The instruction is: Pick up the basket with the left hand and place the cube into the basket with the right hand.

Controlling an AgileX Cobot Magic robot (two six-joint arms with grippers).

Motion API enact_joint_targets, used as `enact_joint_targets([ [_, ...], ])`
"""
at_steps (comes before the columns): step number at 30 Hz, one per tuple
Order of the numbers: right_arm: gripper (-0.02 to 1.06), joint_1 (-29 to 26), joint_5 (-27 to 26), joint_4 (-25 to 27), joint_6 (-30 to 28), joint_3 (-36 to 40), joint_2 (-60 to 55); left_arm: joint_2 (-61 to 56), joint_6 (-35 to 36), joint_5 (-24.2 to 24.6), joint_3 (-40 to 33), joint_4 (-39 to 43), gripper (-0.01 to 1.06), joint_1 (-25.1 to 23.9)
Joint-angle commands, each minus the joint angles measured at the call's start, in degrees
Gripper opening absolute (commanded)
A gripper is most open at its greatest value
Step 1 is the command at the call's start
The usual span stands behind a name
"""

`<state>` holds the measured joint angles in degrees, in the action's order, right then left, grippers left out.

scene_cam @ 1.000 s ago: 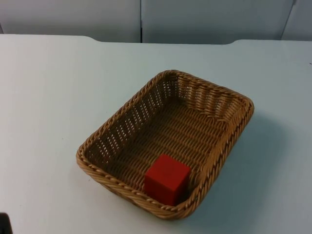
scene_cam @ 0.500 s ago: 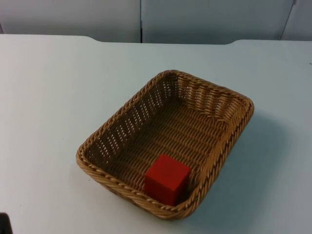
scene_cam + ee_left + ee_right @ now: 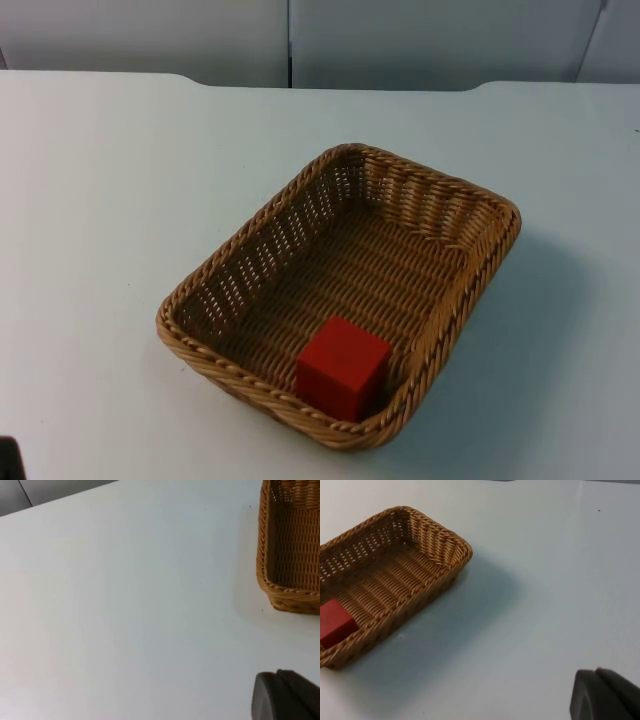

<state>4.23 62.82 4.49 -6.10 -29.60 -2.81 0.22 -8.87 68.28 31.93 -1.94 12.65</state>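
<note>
Nothing differs vs 1 s and 0.5 s ago in top view: basket (image 3: 340,290) and cube (image 3: 343,367) sit in same spots. No writing or labels to read.

Basket is woven, tan, rectangular, resting flat on the white table (image 3: 100,200), turned diagonally w/ long axis running approx 7 to 1 o'clock. Red cube is inside the basket, on its floor, in the corner at approx 6 o'clock, just beside the rim. Nothing holds the basket.

Left pincer (image 3: 286,695): black fingertip over bare table, basket corner (image 3: 290,545) apart from it toward 1 o'clock; can't tell if open or closed. Right pincer (image 3: 605,695): fingertip over bare table, well apart from basket (image 3: 385,575) and cube (image 3: 335,622) at approx 10 o'clock; can't tell its state either.

Grey wall (image 3: 420,40) at table's far edge.
</note>
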Motion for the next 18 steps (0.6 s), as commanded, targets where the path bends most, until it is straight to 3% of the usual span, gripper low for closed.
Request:
enact_joint_targets([
  [1,0.0,-0.25,-0.91,0.34,-0.1,0.33,0.22,-0.22,0.47,-0.88,-0.28,-0.11,0.0,0.16],
  [14,0.0,-0.25,-0.91,0.34,-0.1,0.33,0.22,-0.22,0.47,-10.11,-0.66,-0.01,0.0,0.16],
  [18,0.0,-0.25,-0.91,0.34,-0.1,0.33,0.22,-0.22,0.47,-10.95,-0.66,-0.66,0.0,0.16],
])
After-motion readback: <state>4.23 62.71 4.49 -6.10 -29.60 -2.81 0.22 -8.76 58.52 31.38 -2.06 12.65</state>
